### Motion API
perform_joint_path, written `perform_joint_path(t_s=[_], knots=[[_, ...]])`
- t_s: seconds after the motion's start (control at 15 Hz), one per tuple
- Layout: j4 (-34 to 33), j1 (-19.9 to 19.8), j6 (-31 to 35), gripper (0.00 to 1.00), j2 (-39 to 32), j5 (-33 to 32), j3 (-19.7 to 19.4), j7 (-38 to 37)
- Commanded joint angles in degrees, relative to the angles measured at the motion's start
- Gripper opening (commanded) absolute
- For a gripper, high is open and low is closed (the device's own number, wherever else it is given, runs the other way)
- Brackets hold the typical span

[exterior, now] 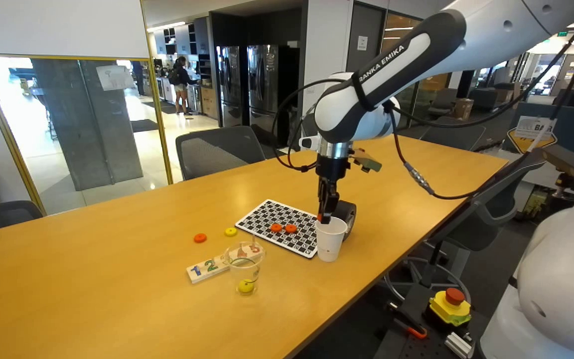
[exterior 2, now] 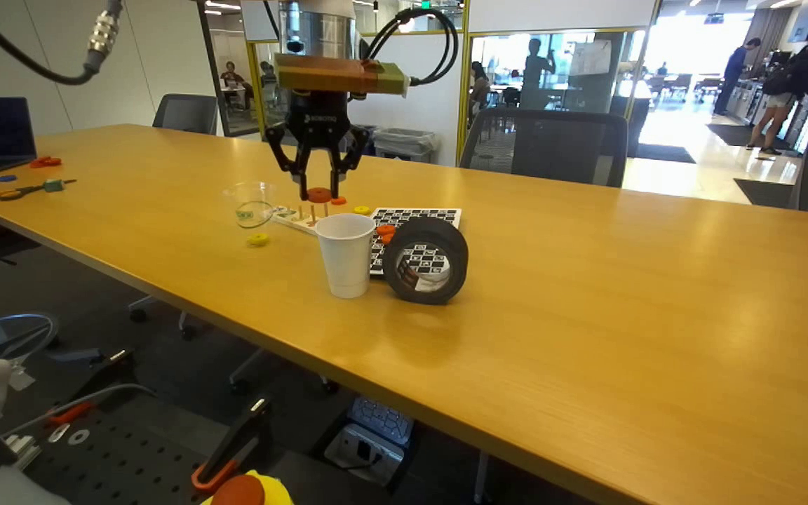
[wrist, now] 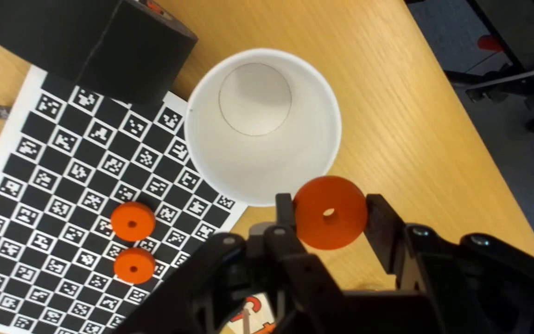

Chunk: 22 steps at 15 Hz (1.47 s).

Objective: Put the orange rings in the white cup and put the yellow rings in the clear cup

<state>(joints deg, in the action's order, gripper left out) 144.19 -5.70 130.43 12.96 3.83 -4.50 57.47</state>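
Lower right of centre, wrist view: gripper [wrist: 329, 213] pinches one orange ring [wrist: 331, 197]. White cup [wrist: 257, 157], upper centre; two more orange rings [wrist: 132, 212] on checkered mat [wrist: 81, 195], lower left.

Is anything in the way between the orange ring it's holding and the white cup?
Nothing visible. The gripper holds the orange ring near the open white cup; the tape roll stands beside the cup, not between.

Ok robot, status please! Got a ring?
Gripper shut on orange ring. White cup close by, no rings seen inside. Tape beside cup, likely not in the way.
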Motion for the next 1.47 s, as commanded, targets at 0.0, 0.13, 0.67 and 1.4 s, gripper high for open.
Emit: perform_joint_path(t_s=[0.0, 0.13, 0.67, 1.4], knots=[[1.8, -0.1, 6.7, 0.21, -0.7, -4.6, -1.1, -6.5], [2.0, -0.3, 8.0, 0.21, -1.8, -7.2, -1.6, -9.5], [1.6, 0.0, 6.9, 0.75, -3.9, -10.0, -2.9, -14.1], [-8.9, 2.0, 11.1, 1.0, -11.0, -9.0, -1.6, -21.4]])
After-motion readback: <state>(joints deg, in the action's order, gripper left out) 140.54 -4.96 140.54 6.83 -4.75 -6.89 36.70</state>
